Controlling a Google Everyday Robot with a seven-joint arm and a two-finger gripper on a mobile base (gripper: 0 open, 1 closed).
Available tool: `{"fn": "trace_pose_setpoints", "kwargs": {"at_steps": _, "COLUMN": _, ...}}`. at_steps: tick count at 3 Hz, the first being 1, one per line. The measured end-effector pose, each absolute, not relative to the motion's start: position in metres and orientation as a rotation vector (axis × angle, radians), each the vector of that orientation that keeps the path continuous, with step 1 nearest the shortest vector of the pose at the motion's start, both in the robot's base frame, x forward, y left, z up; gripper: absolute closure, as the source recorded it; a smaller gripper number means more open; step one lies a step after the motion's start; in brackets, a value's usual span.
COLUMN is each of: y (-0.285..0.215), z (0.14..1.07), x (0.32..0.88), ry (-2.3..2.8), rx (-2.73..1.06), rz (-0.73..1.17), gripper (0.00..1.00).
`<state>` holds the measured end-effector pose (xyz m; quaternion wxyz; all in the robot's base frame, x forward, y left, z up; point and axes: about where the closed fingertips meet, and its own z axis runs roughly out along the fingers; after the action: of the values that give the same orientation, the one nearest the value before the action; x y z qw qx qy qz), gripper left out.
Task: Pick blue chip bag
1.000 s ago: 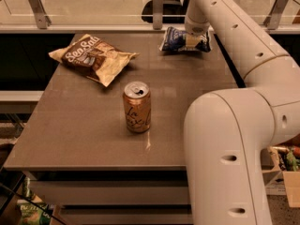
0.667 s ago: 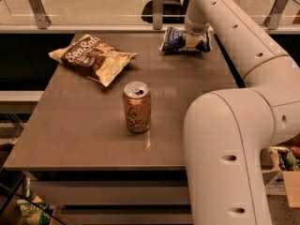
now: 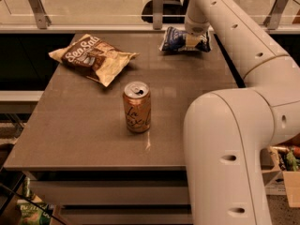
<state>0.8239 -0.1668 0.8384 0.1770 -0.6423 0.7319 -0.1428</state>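
The blue chip bag (image 3: 174, 40) lies at the far right of the table (image 3: 84, 135), small and dark blue with white edges. My gripper (image 3: 194, 37) comes down from the white arm (image 3: 220, 13) onto the bag's right half. The wrist hides most of it, along with that part of the bag.
A larger brown-and-tan "Sea Salt" bag (image 3: 93, 57) lies at the far left. An orange drink can (image 3: 137, 107) stands upright in the middle. My arm's big white links (image 3: 229, 153) fill the right side. A glass railing with metal posts (image 3: 158, 6) runs behind the table.
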Motion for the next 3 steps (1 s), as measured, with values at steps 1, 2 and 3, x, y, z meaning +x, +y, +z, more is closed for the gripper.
{"fn": "trace_pose_setpoints", "kwargs": {"at_steps": 1, "y": -0.1668, "z": 0.8384, "x": 0.8239, "ry": 2.072, "rx": -1.818, "rz": -0.404, "gripper": 1.0}}
{"fn": "trace_pose_setpoints", "kwargs": {"at_steps": 2, "y": -0.1666, "z": 0.8382, "x": 0.8239, "ry": 2.072, "rx": -1.818, "rz": -0.404, "gripper": 1.0}}
{"fn": "trace_pose_setpoints", "kwargs": {"at_steps": 3, "y": -0.1666, "z": 0.838, "x": 0.824, "ry": 2.072, "rx": -1.819, "rz": -0.404, "gripper": 1.0}}
